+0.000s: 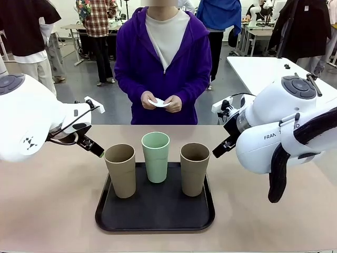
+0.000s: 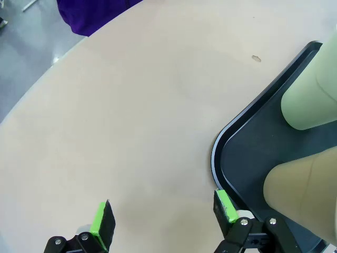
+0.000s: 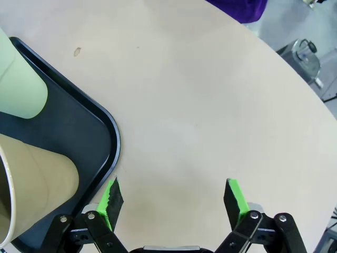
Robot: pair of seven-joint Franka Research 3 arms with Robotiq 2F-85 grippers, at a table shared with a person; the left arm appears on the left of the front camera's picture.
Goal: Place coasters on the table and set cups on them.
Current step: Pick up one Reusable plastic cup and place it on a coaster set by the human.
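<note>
Three cups stand upright on a black tray (image 1: pixel 110 219): a tan cup (image 1: pixel 120 169) on the left, a mint green cup (image 1: pixel 156 156) behind the middle, another tan cup (image 1: pixel 194 168) on the right. Across the beige table (image 1: pixel 47 205), a person in a purple hoodie holds white coasters (image 1: pixel 159 102) in both hands. My left gripper (image 2: pixel 164 219) hovers open over bare tabletop beside the tray's corner (image 2: pixel 224 147), a tan cup (image 2: pixel 303 192) and the green cup (image 2: pixel 310 100) close by. My right gripper (image 3: pixel 172 197) is open above the table beside the tray (image 3: pixel 108 132).
A white table (image 1: pixel 268 68) stands at the back right. Other people stand in the room beyond. Bare tabletop lies on both sides of the tray and between it and the person.
</note>
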